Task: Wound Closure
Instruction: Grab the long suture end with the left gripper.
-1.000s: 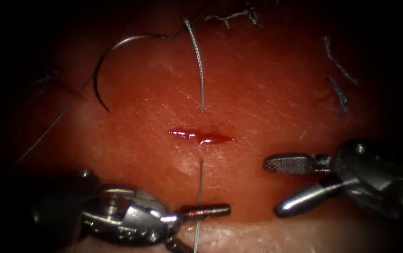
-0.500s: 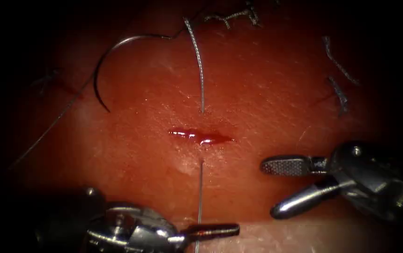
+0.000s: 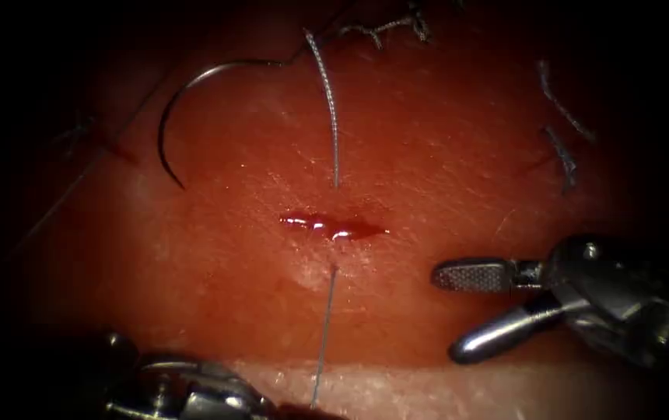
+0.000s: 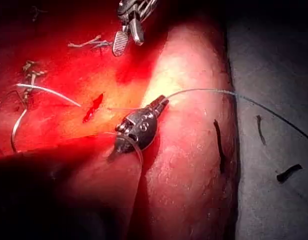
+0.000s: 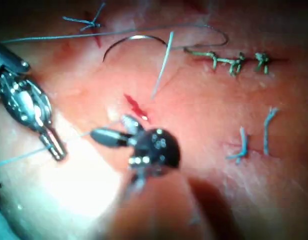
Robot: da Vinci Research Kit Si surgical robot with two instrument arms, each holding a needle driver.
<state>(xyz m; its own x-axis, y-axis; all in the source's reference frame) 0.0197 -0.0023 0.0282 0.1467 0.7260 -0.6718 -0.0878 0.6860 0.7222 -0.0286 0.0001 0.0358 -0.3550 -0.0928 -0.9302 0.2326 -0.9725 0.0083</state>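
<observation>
While the left arm's tool [image 4: 163, 102] pinches the thin grey thread [image 3: 323, 334] near the tissue's front edge, the right arm's tool [image 3: 467, 311] rests spread and empty right of the small red cut [image 3: 333, 226], and the curved steel needle [image 3: 183, 105] lies free on the reddish pork tissue [image 3: 443, 155], far left of the cut.

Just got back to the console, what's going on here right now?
The left tool is shut on the thread below the cut after moving downward with open jaws over the last second. The right tool waits open and empty, right of the cut. The needle lies free on the tissue, upper left.
</observation>
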